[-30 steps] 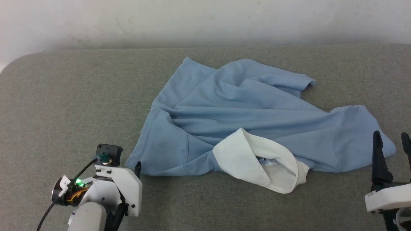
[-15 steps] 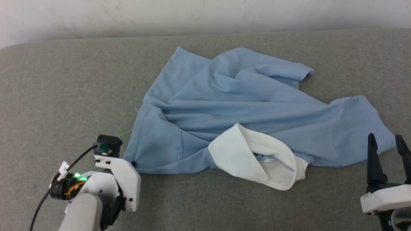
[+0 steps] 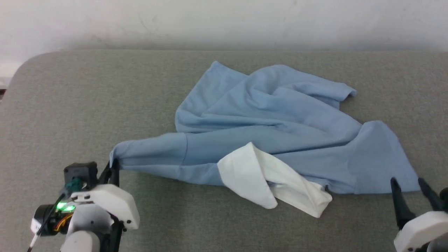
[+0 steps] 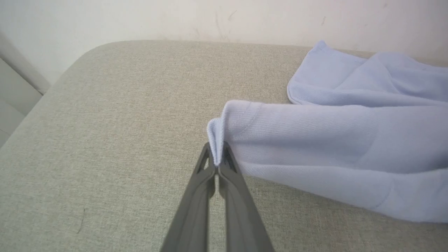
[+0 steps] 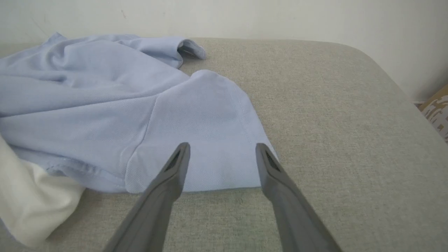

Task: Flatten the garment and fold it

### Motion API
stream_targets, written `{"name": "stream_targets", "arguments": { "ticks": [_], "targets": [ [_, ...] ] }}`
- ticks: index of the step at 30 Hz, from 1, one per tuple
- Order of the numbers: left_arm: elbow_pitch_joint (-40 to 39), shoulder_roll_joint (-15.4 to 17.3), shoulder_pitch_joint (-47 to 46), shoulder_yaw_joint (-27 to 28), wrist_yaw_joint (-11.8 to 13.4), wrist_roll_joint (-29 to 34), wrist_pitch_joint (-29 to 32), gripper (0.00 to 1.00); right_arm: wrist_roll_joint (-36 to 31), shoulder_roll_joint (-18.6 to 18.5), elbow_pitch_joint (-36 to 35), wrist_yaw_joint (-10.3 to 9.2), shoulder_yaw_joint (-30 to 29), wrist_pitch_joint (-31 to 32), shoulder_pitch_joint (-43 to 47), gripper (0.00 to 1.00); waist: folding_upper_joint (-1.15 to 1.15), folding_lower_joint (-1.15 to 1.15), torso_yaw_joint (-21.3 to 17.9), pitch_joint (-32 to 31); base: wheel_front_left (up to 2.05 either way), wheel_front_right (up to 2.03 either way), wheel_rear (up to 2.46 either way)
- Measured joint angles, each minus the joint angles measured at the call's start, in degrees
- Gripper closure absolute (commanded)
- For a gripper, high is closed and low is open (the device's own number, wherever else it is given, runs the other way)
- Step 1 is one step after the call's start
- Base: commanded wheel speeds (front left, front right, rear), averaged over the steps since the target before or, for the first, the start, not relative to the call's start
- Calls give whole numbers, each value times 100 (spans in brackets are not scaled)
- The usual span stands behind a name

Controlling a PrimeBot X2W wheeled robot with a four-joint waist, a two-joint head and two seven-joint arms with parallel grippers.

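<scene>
The garment (image 3: 266,126) is a light blue polo shirt lying crumpled across the grey table, its white collar (image 3: 269,182) turned toward the near edge. My left gripper (image 3: 113,168) is shut on the tip of the shirt's left sleeve (image 4: 224,133), which stretches out leftward from the body. In the left wrist view the left gripper (image 4: 217,159) pinches a fold of blue knit between its fingertips. At the near right my right gripper (image 3: 409,185) is open. Its fingers (image 5: 175,168) hover over the hem of the right sleeve (image 5: 203,140) without gripping it.
The grey fabric-covered table (image 3: 70,105) has a rounded far-left corner and meets a white wall (image 3: 224,21) at the back. Its right end (image 5: 367,105) curves off near a patterned object on the floor (image 5: 437,112).
My left gripper closed on the shirt's left sleeve and drew it out leftward and toward me, stretching that side. The collar flattened somewhat. The head camera shifted. The right gripper stayed open.
</scene>
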Motion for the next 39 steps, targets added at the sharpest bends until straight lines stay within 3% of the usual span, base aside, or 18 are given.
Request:
{"name": "stream_targets", "arguments": {
  "ticks": [3,7,16,21,28,29,30,31,39],
  "targets": [
    [-171,-21,182,63,44,-43,-176,100,60,-44,-7,0,-11,494,168,0,0,0,107,-62,0,0,0],
    [-392,-63,357,37,66,-97,-222,100,64,-19,42,0,-455,1063,190,0,0,0,231,-90,0,0,0],
    [-681,-107,481,-189,4,-138,-216,100,102,105,404,0,-1122,2285,-402,0,0,0,441,-10,0,0,0],
    [-747,-138,481,-333,-41,-138,-213,100,38,55,797,-1,-1146,2639,-599,0,0,0,519,49,0,0,0],
    [-764,-130,480,-434,-90,-137,-143,100,8,-130,1063,-3,-923,2638,-783,0,0,-1,575,172,0,0,0],
    [-762,-125,480,-437,-90,-137,-119,100,9,-171,1102,-4,-858,2619,-793,3,0,0,580,190,0,0,0],
    [-760,-119,480,-442,-90,-137,-113,100,10,-209,1125,-11,-797,2608,-798,60,0,0,586,204,0,0,0],
    [-759,-114,480,-443,-90,-138,-112,100,14,-233,1135,-11,-745,2587,-801,100,0,0,592,212,0,0,0],
    [-722,29,487,-439,-149,-162,-36,100,314,-300,1263,-9,-467,2014,-823,100,0,0,550,21,0,0,0]
  ]
}}
